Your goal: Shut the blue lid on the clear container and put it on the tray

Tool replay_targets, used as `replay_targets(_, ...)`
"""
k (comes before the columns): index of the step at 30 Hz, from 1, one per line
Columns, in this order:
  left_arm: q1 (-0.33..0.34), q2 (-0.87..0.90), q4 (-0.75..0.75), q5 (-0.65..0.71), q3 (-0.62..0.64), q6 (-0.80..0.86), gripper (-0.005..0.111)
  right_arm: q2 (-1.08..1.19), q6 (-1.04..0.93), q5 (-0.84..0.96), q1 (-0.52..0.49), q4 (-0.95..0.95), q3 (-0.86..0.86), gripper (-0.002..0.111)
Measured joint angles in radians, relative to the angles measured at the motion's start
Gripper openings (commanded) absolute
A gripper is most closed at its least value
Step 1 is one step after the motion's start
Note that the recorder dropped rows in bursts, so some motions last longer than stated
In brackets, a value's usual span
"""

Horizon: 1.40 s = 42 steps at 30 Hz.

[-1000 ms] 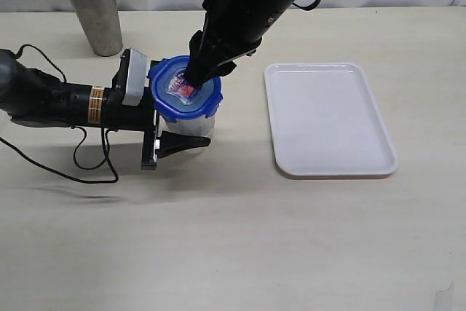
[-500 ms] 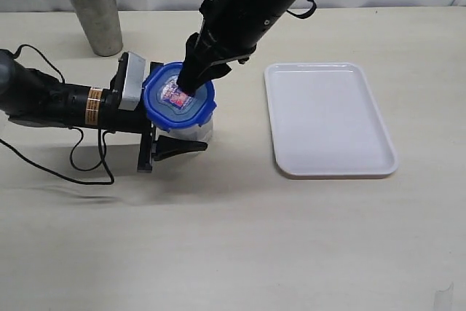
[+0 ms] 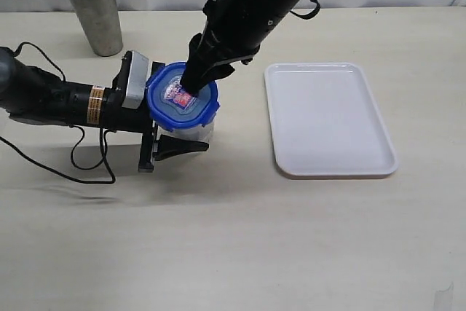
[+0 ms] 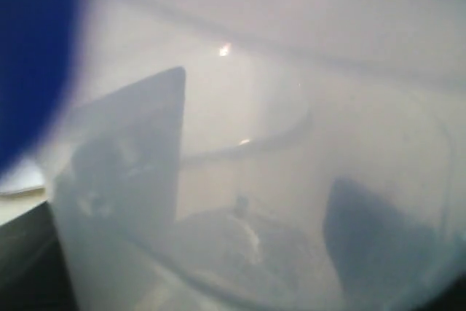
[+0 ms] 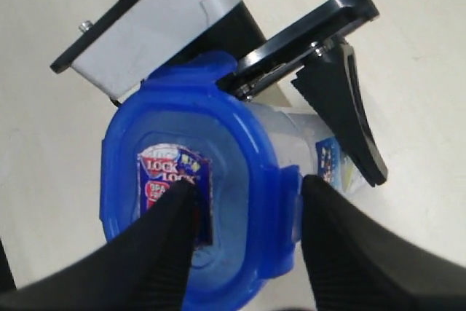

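The blue lid (image 3: pixel 173 104) sits on top of the clear container (image 3: pixel 198 130), left of the tray (image 3: pixel 328 118). My left gripper (image 3: pixel 188 136) reaches in from the left and is shut on the clear container (image 4: pixel 291 107), one finger in front and one behind. From above, my right gripper (image 3: pixel 191 92) comes down onto the blue lid (image 5: pixel 240 129). One of its fingers rests on the sticker (image 5: pixel 171 172), and the other presses the outside of a side flap (image 5: pixel 287 194). In the right wrist view my right gripper (image 5: pixel 244 187) pinches the lid's rim over the clear container (image 5: pixel 306 132).
A grey steel cup (image 3: pixel 95 12) stands at the back left. A black cable (image 3: pixel 87 165) loops on the table beside my left arm. The white tray holds nothing.
The lidded container shifted slightly left, then back a little. My right gripper's fingers narrowed onto the lid's rim. My left gripper kept its hold.
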Motion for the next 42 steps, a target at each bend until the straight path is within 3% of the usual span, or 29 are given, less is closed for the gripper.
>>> replay_targets(8, 0.01, -0.034, 0.039, 0.035, 0.0, -0.108, 0.0, -0.113, -0.048, 0.018, 0.0, -0.14, 0.017, 0.04)
replay_targets(14, 0.01, -0.114, 0.182, 0.05, 0.0, -0.123, 0.0, -0.209, -0.191, -0.01, 0.008, -0.024, 0.017, 0.04)
replay_targets(18, -0.015, -0.125, 0.233, 0.122, 0.0, -0.101, 0.0, -0.215, -0.28, -0.047, 0.052, -0.062, 0.017, 0.04)
replay_targets(22, -0.061, -0.13, 0.24, 0.178, 0.0, -0.068, 0.0, -0.215, -0.347, -0.051, 0.138, -0.2, 0.017, 0.04)
replay_targets(28, -0.071, -0.132, 0.242, 0.183, 0.0, -0.038, 0.0, -0.186, -0.363, -0.043, 0.227, -0.442, 0.017, 0.04)
replay_targets(42, -0.071, -0.132, 0.242, 0.191, 0.0, -0.032, 0.0, -0.084, -0.501, -0.007, 0.259, -0.496, 0.017, 0.04)
